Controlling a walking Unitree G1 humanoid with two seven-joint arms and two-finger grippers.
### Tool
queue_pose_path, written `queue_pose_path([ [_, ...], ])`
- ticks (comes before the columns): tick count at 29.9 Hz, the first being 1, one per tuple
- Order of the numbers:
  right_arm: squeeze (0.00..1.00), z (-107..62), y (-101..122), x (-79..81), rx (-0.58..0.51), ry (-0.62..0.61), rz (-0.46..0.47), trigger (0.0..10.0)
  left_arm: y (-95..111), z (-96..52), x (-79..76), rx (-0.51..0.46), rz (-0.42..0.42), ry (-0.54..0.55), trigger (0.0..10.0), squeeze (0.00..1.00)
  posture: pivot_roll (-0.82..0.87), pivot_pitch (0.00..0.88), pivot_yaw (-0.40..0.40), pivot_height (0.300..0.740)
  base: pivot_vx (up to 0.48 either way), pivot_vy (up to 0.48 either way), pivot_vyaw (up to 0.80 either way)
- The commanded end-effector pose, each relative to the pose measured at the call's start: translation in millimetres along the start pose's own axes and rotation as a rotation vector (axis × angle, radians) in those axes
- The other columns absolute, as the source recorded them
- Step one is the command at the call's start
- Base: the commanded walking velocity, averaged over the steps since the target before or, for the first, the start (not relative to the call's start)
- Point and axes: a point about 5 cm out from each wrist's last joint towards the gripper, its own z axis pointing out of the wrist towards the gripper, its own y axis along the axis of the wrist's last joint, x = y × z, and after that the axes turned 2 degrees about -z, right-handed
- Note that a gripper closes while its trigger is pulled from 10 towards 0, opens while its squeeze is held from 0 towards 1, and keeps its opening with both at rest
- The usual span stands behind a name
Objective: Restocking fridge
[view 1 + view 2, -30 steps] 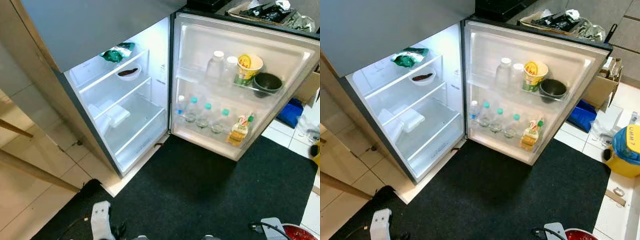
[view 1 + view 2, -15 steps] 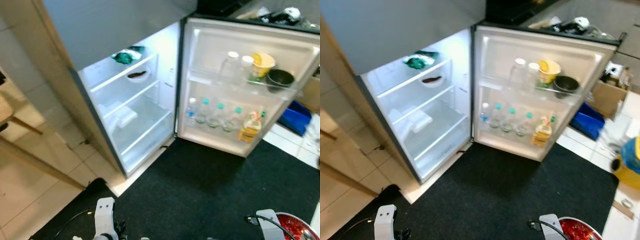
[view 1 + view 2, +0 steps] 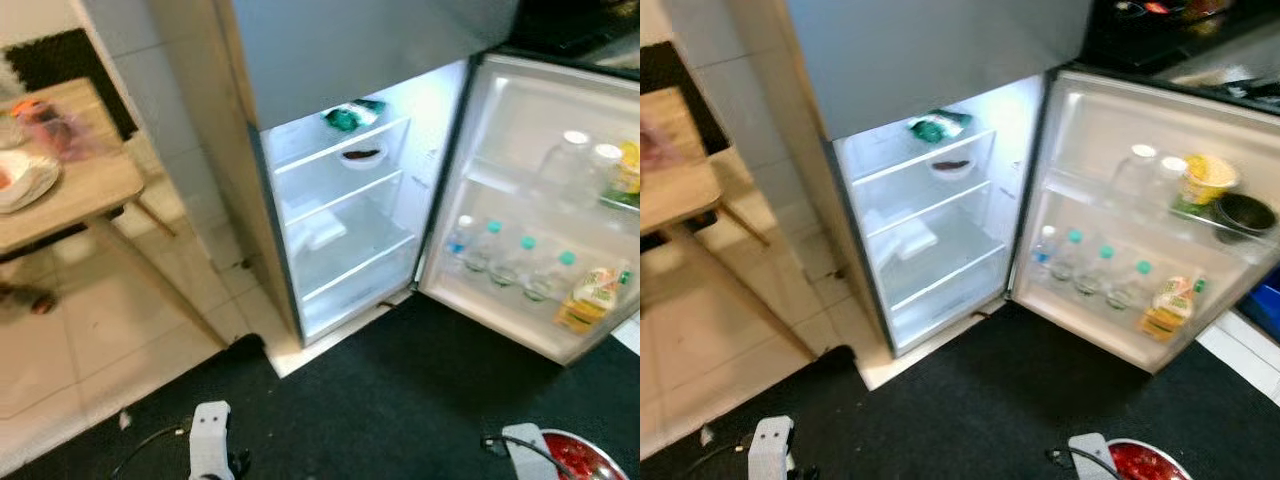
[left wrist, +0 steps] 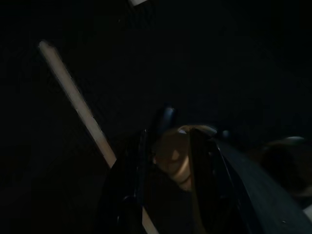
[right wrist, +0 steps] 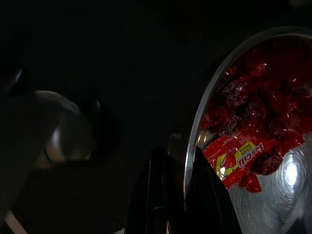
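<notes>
The open fridge stands ahead, its door swung out to the right. A packet lies on the top shelf, with a bowl just below it on the next shelf. In the door, jars, a cup and a pot sit on the upper rack; water bottles line the lower rack. A mat lies before the fridge. A table stands to the left, carrying a plate.

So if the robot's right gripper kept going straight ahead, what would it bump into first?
Nothing new: the right gripper is already shut on the metal bowl rim. Beyond looks dark, perhaps the black mat.
</notes>
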Motion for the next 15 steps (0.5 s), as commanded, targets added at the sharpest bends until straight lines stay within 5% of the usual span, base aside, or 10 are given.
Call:
queue_pose_path([
  [1,0.00,-0.1,0.3,-0.6,-0.005,-0.005,-0.008,10.0,-1.7,-0.3,0.2,0.009,0.003,0.002,10.0,0.00,-0.02,0.083,0.005,0.740,0.000,0.000,0.80],
  [15,0.00,0.0,0.1,1.6,-0.003,0.001,-0.010,10.0,0.8,1.5,-2.7,0.013,0.000,-0.011,10.0,0.00,-0.02,0.082,0.007,0.740,0.000,0.000,0.80],
])
